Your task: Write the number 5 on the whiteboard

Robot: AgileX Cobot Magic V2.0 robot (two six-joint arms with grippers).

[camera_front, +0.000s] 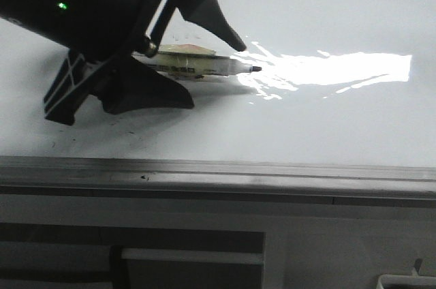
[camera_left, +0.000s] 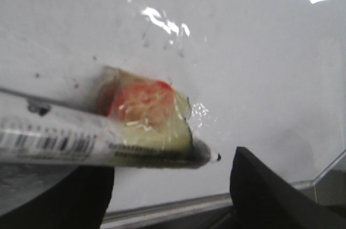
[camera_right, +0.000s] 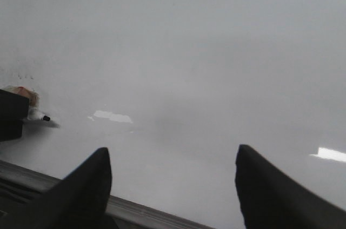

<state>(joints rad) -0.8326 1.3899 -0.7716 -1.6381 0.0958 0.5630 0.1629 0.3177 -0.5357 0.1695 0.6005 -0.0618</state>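
Whiteboard (camera_front: 327,125): lying flat and filling most of the front view, with its grey frame edge (camera_front: 218,170) running along the near side.
Glare (camera_front: 340,69): spreading in a bright band to the right of the marker tip.
Left gripper (camera_front: 197,64): reaching in from the left, its jaws wide open around the marker (camera_front: 204,65); one finger is pointing above the barrel, the other is sitting below it.
Marker: lying nearly level, its uncapped tip pointing right, just over the board.
Number 5: no strokes are showing; only small dark specks are scattered near the left gripper.
Right gripper (camera_right: 173,186): hovering over the near frame edge, jaws spread wide and holding nothing.
Open room: bare board is stretching right of the tip and beyond.
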